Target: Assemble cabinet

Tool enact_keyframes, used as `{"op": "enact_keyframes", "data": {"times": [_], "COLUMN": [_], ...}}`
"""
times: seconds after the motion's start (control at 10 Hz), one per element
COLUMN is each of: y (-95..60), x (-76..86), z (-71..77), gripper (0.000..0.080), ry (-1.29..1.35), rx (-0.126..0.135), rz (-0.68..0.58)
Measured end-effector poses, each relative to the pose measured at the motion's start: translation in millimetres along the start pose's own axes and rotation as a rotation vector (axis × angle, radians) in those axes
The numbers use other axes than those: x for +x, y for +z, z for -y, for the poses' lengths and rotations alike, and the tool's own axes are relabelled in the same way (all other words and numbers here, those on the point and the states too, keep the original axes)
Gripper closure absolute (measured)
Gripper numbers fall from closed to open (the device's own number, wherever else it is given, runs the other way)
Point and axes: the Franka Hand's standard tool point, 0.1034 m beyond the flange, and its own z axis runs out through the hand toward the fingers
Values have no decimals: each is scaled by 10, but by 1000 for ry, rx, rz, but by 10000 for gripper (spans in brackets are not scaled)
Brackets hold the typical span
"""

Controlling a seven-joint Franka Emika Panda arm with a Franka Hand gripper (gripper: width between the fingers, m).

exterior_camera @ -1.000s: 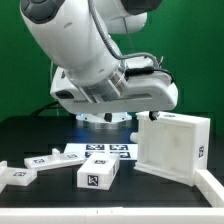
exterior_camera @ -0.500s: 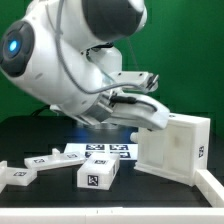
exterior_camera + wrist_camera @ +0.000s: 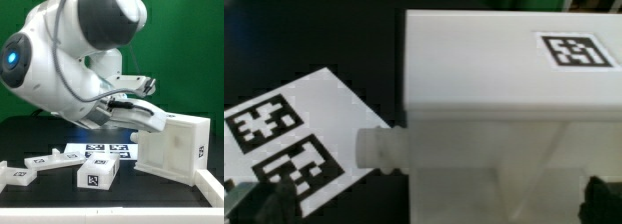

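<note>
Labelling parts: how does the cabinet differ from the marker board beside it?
The cabinet is a bulky box standing tall; the marker board is a thin sheet lying flat. The cabinet shows lone tags on its faces; the marker board carries several together. Both are white with black-and-white tags.

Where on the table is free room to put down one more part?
Bare table lies at the front, between the tagged block and the cabinet. A second patch lies at the back on the exterior view's left, behind the other blocks. It is crowded around the marker board, and the arm hangs over the cabinet.
</note>
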Motion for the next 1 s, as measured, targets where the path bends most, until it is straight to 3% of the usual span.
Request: {"op": "enact_keyframes", "data": {"times": [0.1,0.5,0.6,0.7,1.0], "y": [26,45,132,213,440], "x": [22,26,30,38,-21], "z": [-33,-19,-62,-110,-131], "gripper": [3,3,3,3,3], "ry": [12,11,35,54,70], "rx": [20,16,60,74,56], "rz": [43,40,91,118,157]}}
